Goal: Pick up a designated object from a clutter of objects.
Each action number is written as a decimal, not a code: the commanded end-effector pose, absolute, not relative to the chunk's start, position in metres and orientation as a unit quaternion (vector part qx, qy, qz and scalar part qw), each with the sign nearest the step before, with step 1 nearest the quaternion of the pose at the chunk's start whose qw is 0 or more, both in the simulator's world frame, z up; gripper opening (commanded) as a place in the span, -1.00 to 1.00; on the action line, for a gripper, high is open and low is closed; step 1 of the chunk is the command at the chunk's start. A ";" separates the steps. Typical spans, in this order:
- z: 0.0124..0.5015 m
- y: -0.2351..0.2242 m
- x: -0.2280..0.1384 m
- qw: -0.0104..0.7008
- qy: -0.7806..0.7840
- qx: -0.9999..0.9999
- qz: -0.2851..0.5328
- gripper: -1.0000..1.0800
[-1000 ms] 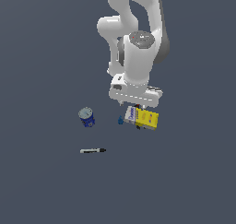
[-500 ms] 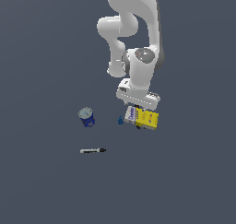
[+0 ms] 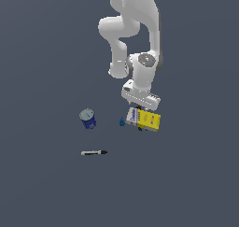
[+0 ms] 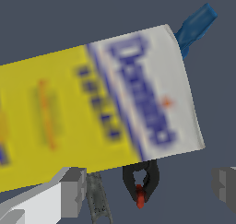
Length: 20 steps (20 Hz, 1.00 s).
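The designated object, a flat yellow carton with a white-and-blue end panel, lies on the floor in the clutter. It fills most of the wrist view. My gripper hangs just above the carton's white end. In the wrist view the gripper is open: its grey fingers stand wide apart with the small black clamp and the slim grey tool showing between them, off the carton's long edge. A tiny blue piece touches the carton's white end; the exterior view shows this blue piece on the carton's left.
A blue can with a grey lid stands to the exterior view's left of the carton. A black-and-white marker lies nearer the camera. A small black clamp with a red tip and a slim grey tool lie beside the carton.
The arm has come down and the hand now sits lower, close over the carton's white end. The objects on the floor have not moved.
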<state>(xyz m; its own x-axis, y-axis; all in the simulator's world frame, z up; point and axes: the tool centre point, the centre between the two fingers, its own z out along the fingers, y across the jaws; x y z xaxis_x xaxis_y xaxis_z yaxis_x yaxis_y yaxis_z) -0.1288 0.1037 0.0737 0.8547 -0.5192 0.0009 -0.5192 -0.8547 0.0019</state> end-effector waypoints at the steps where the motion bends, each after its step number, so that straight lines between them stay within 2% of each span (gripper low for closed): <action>1: 0.068 0.105 -0.136 0.000 -0.278 0.961 0.000 0.92; 12: 0.062 0.108 -0.141 -0.001 -0.283 0.959 0.002 0.92; 20: 0.035 0.107 -0.142 0.000 -0.284 0.959 0.001 0.92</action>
